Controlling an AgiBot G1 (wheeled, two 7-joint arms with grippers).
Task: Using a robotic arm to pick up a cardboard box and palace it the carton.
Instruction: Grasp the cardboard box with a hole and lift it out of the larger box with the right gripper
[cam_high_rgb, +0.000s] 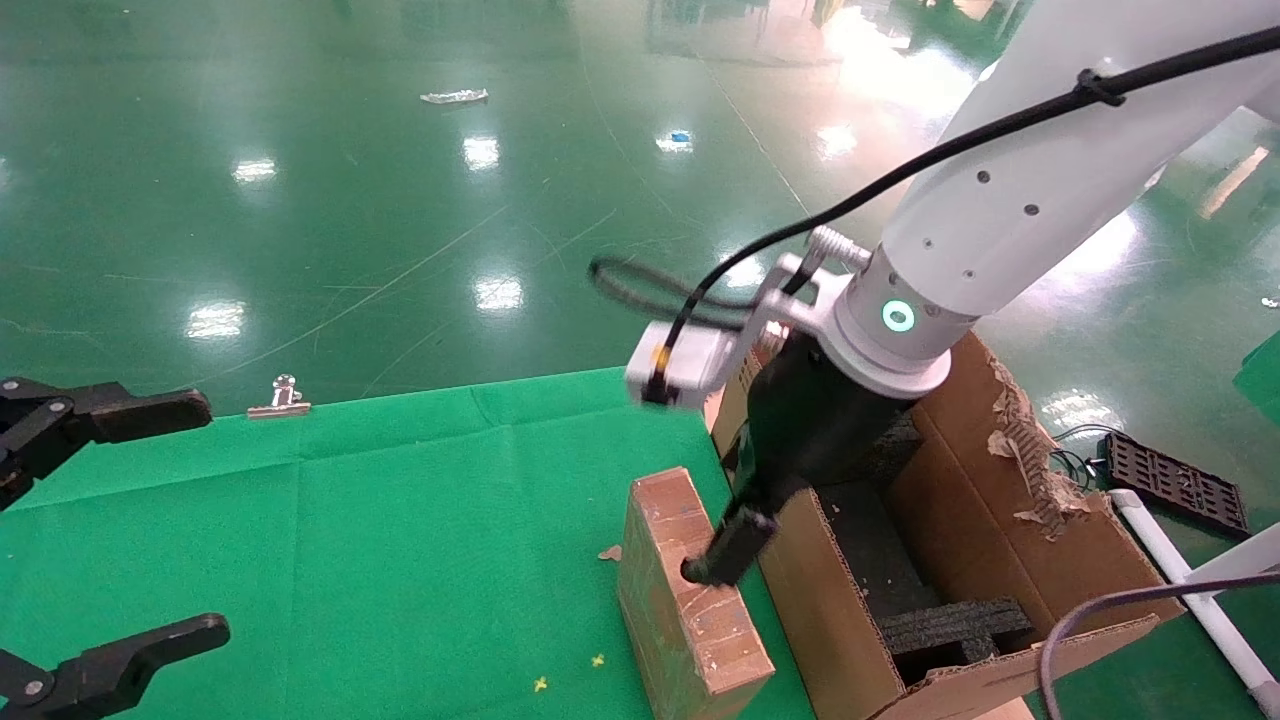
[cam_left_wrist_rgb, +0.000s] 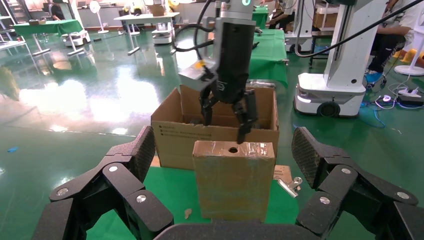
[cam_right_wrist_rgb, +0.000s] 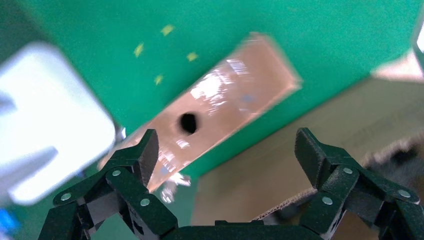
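Observation:
The slim cardboard box (cam_high_rgb: 690, 610) stands upright on the green cloth, its taped top edge with the round hole (cam_right_wrist_rgb: 188, 122) facing up. Right beside it is the large carton (cam_high_rgb: 1000, 520) with black foam inside. The white robotic arm's right gripper (cam_high_rgb: 735, 545) hangs open just over the box's top edge. One fingertip (cam_left_wrist_rgb: 242, 135) sits by the hole, and the other finger is over the carton (cam_left_wrist_rgb: 175, 135). In the right wrist view the open gripper (cam_right_wrist_rgb: 225, 150) spans the box (cam_right_wrist_rgb: 235, 95) and the carton wall (cam_right_wrist_rgb: 280, 160). My left gripper (cam_high_rgb: 215, 518) stays open at the table's left, facing the box (cam_left_wrist_rgb: 234, 185).
A metal binder clip (cam_high_rgb: 280, 398) lies at the cloth's far edge, and another clip (cam_left_wrist_rgb: 289, 186) lies by the box. A black grid panel (cam_high_rgb: 1175, 480) and a white pipe (cam_high_rgb: 1190, 590) lie on the floor right of the carton. The green cloth (cam_high_rgb: 400, 520) stretches left of the box.

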